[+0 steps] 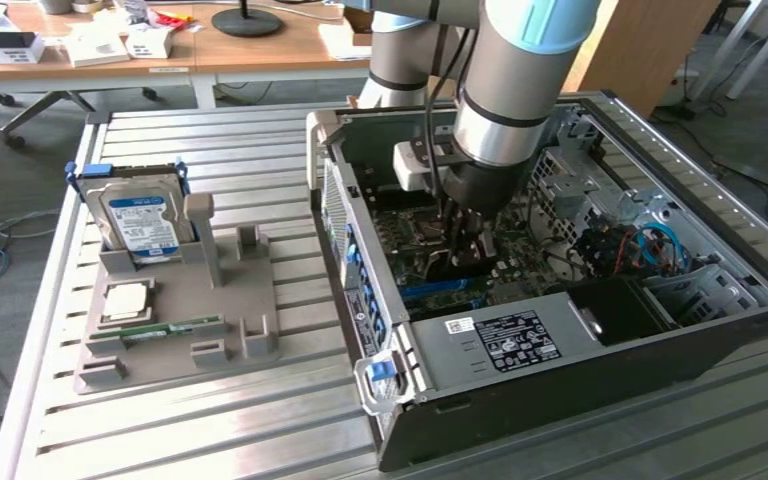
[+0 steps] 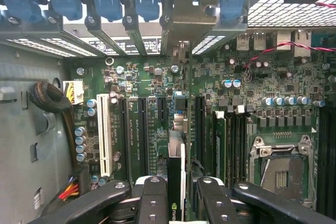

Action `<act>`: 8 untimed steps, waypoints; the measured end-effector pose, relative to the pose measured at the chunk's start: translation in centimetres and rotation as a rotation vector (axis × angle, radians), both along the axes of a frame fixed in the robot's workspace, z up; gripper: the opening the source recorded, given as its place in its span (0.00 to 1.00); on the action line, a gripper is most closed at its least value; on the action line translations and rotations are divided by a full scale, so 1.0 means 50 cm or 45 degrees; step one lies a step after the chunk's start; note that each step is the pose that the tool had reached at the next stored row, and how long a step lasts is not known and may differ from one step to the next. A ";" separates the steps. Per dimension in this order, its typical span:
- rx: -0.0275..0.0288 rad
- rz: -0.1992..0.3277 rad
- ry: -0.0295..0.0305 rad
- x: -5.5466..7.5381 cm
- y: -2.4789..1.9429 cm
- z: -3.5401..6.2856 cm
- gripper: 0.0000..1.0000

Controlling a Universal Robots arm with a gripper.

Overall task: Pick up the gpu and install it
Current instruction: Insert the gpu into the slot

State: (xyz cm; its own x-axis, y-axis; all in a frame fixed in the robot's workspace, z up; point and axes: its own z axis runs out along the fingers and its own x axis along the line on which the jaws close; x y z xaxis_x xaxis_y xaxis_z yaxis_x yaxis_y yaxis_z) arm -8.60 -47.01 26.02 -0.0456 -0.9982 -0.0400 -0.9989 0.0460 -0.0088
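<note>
While the gripper (image 2: 181,187) hangs inside the computer case (image 1: 598,395),
we see jaws clamped on the gpu (image 2: 175,163); hard drive (image 1: 141,222) stands in grey holder (image 1: 224,300).

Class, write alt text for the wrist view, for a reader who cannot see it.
The claw grips a dark graphics card edge-on over the green motherboard inside a computer case, among its long slots.

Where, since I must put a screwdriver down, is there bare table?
Bare table lies nearer the exterior camera than the grey holder, and beyond the hard drive. The computer case is crowded: the fingers grip the gpu there.
</note>
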 end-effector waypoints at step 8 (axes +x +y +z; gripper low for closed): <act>0.0002 0.000 -0.0002 -0.004 0.0001 -0.002 0.26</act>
